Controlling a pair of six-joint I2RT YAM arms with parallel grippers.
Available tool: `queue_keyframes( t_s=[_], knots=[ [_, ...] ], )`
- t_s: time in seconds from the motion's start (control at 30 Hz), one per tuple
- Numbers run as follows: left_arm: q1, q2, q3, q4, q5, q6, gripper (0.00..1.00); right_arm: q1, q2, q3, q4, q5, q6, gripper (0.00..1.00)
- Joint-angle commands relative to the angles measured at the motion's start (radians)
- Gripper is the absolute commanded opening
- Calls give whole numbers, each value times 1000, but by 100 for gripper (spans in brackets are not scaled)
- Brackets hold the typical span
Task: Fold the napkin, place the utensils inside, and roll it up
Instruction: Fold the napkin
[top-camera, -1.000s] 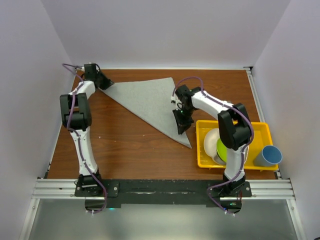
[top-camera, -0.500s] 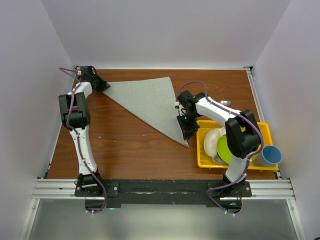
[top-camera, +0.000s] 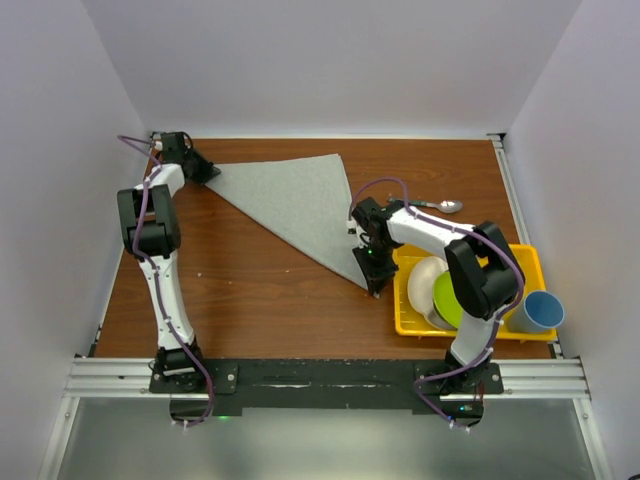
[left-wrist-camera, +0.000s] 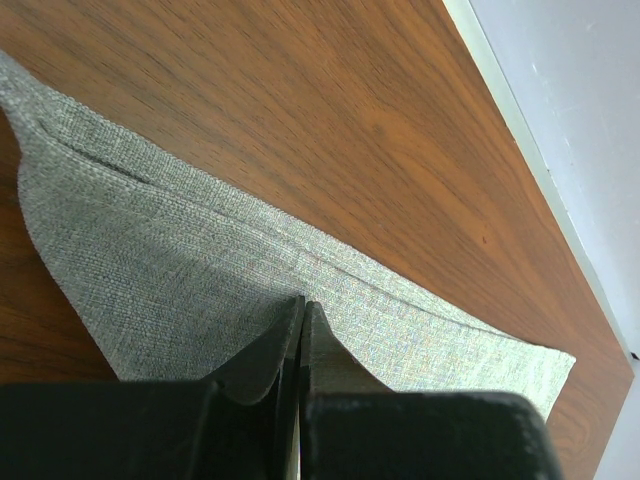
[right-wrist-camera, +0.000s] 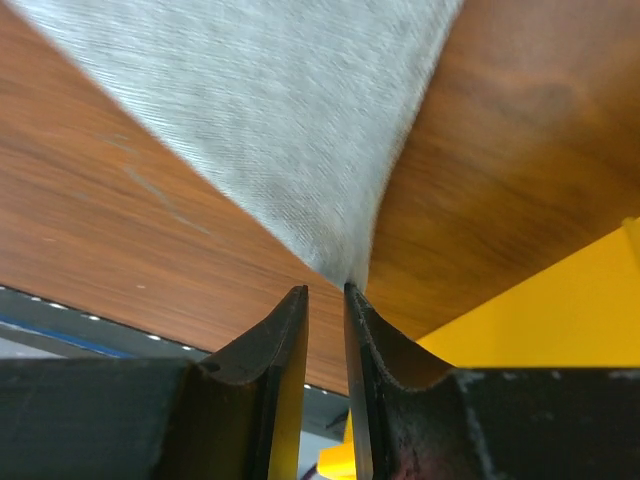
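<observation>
With the left pincer (left-wrist-camera: 302, 305), clamps the napkin's (top-camera: 295, 200) far-left corner at the tabletop's (top-camera: 260, 290) back edge. At the right pincer (right-wrist-camera: 326, 292), shows a slit at the napkin's near tip; cannot tell whether pinched. Hides part of the spoon (top-camera: 447, 206) handle behind the bent right arm.

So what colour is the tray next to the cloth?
The tray is bright yellow, clearest in the top external view.
</observation>
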Motion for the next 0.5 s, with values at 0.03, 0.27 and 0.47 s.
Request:
queue_keyframes(
  t_s=[0.03,0.27,0.47],
  knots=[
    [4,15,31,-40,-13,19,2,1,-22,54,-30,68,-5,24],
    [-2,-61,50,-28,46,-7,11,3,2,181,-38,-6,-11,25],
    [-5,-129,-48,33,100,-56,12,1,90,177,37,-87,17,24]
  ],
)
